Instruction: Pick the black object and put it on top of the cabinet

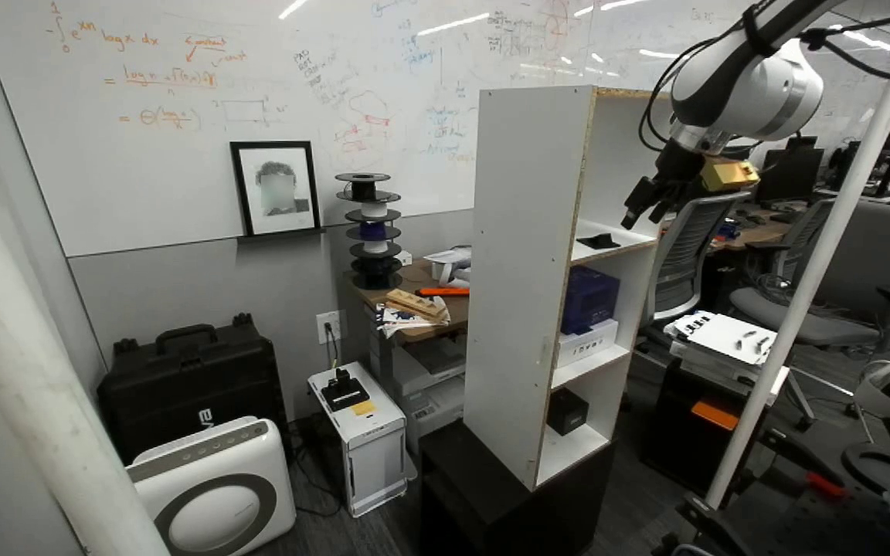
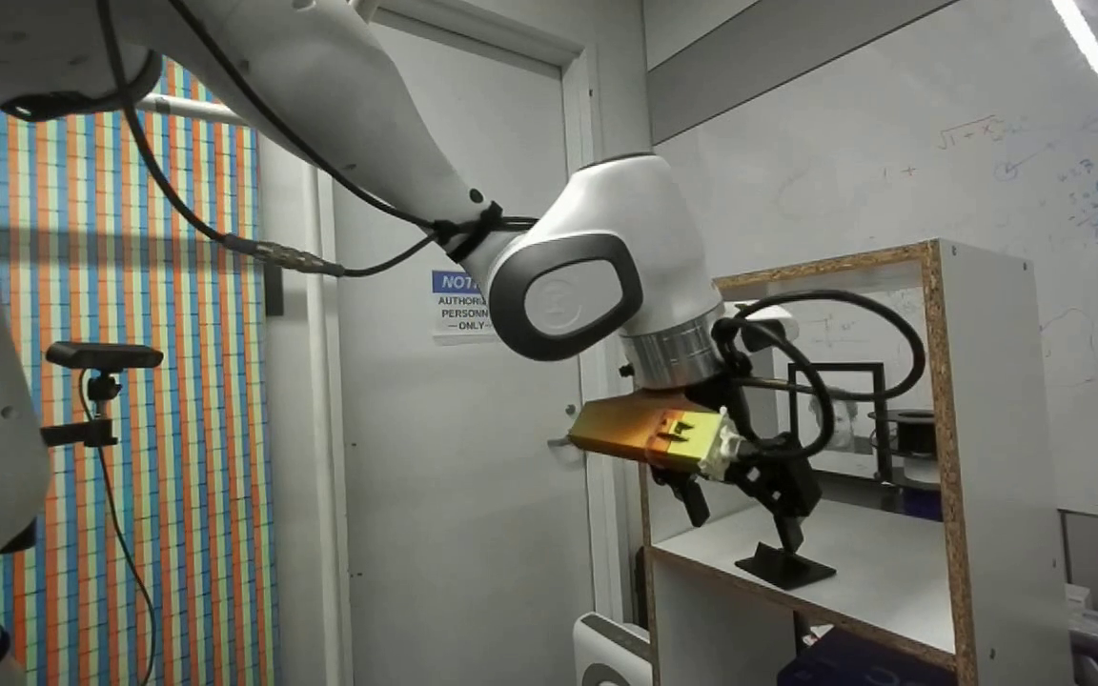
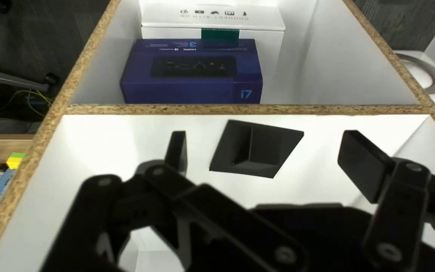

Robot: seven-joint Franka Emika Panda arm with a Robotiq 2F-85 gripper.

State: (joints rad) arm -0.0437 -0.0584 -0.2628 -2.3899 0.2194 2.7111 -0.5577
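Pincer (image 3: 271, 156) is released, its pads (image 3: 364, 166) spread wide; the black object (image 3: 264, 145) lies in the top compartment (image 3: 315, 189) of the cabinet (image 1: 522, 286), near the front edge (image 3: 247, 110). The object's base sits askew to the pads, so a small wrist turn should give a squarer hold on its raised middle. Once clenched, draw it clear of the roof panel (image 2: 835, 269) before lifting. Matte-looking and sharp-cornered, it is a thin four-sided plate with an angular rise. Smooth white boards (image 2: 997, 381) end in raw, speckled chipboard (image 2: 945, 429).
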